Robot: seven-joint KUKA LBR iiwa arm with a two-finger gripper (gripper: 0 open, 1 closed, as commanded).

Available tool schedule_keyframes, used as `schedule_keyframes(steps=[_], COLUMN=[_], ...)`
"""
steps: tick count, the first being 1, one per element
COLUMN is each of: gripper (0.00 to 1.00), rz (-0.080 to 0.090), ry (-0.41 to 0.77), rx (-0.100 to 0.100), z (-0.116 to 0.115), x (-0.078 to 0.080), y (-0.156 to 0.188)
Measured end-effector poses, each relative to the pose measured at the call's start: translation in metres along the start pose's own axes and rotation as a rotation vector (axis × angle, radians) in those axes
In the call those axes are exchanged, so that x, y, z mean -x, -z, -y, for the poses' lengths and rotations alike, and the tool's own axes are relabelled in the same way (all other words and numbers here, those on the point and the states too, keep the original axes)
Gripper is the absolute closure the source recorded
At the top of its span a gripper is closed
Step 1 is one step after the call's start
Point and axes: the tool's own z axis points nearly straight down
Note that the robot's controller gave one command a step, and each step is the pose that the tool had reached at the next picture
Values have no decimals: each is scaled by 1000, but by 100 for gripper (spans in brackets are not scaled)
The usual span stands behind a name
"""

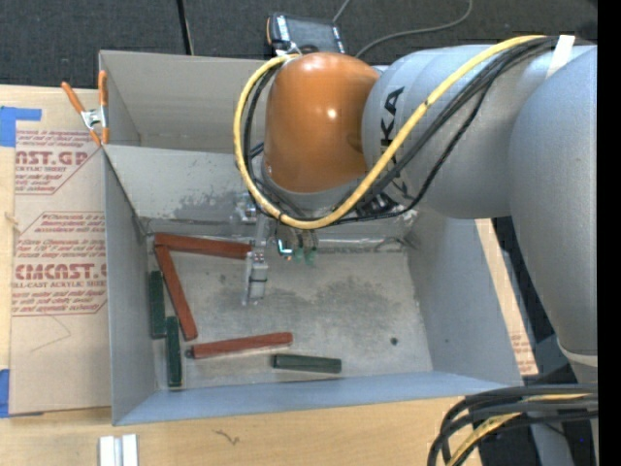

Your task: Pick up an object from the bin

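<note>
Where the jaws hang: under the orange cover [315, 124] on the wrist, low inside the bin [126, 289], just beside the right end of the upper red-brown stick [199, 248], on its near side.
Jaws: seen as one narrow metal piece. I cannot tell how far apart they stand, and I can make out nothing between them.
Likeliest thing to pick: the upper red-brown stick, lying flat along the foot of the bin's back wall. Its right end is the nearest thing to the jaws. Whether they touch it I cannot tell.
Slanted red-brown stick [176, 295]: runs from under the upper stick's left end towards the near wall.
Lower red-brown stick [240, 345]: well apart from the upper stick, roughly parallel to it, near the front wall.
Green sticks: one upright-lying piece [155, 304] below the upper stick's left end, another [173, 352] further towards the front, a third [306, 363] beyond the lower red-brown stick.
Done, by my judgement: the arm is down in the bin, close to a stick.
Left: a sure grip and the lift, since every stick lies on the bin floor.
</note>
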Motion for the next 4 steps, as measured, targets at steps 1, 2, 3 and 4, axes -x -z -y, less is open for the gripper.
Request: schedule_keyframes(steps=[1,2,3,4], gripper=[0,0,0,0], rz=[-3,6,6,7], ry=[51,-88,-88,-164], rx=[-2,1,2,1], z=[42,42,21,33], x=[-54,-71,-83,-79], y=[-136,-101,-86,-133])
